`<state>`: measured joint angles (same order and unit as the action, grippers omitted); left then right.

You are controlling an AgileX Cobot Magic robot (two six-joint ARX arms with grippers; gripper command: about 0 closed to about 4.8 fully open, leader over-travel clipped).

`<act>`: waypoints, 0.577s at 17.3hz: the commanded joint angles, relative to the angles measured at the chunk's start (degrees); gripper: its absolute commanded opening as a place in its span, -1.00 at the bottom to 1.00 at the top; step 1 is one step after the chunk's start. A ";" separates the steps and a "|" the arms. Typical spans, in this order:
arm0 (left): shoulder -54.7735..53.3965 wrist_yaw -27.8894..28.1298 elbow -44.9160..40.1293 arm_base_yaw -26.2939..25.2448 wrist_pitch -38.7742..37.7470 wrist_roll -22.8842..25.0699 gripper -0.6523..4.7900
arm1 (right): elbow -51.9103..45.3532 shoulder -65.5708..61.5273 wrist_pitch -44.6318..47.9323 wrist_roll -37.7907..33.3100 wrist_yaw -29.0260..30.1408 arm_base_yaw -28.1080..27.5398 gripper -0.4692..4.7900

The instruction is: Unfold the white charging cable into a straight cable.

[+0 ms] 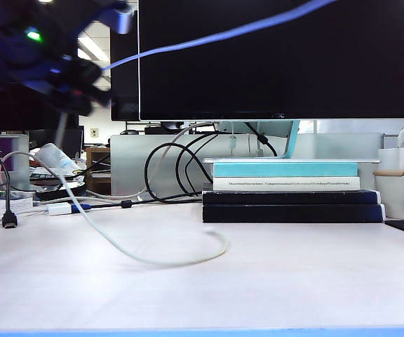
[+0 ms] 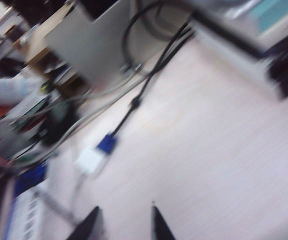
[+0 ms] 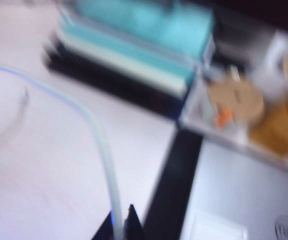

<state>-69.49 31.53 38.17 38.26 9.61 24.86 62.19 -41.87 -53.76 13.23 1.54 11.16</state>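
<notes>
Across the pale wooden tabletop [image 1: 293,281] the thin glossy white charging cable [image 1: 153,261] lay in a loose curve, one end rising toward the blurred left gripper [image 1: 72,95] at the upper left of the exterior view. Its wrist view showed two dark fingertips [image 2: 159,227] parted, nothing visible between them. The right gripper [image 3: 121,222] was pinched shut on the cable, which ran through the air toward the left gripper; on the table stood a stack of teal, white and black books [image 1: 290,189] beneath a large black monitor [image 1: 275,56].
</notes>
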 commanded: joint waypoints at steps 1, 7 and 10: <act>1.95 1.38 0.17 -1.73 -5.40 0.00 -0.23 | -3.56 0.09 -0.48 0.39 -4.15 -2.19 -0.85; 3.21 1.18 0.17 -8.44 -13.73 -1.97 -0.18 | -12.63 0.07 6.51 0.31 -5.73 -10.45 -0.85; 3.21 0.35 0.15 -9.75 -17.22 -2.86 -0.18 | -15.61 -0.83 9.49 0.28 -5.88 -14.38 -0.85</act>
<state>-66.48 32.88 38.17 28.77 -6.26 22.61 47.09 -42.24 -46.04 13.61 -3.92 -1.83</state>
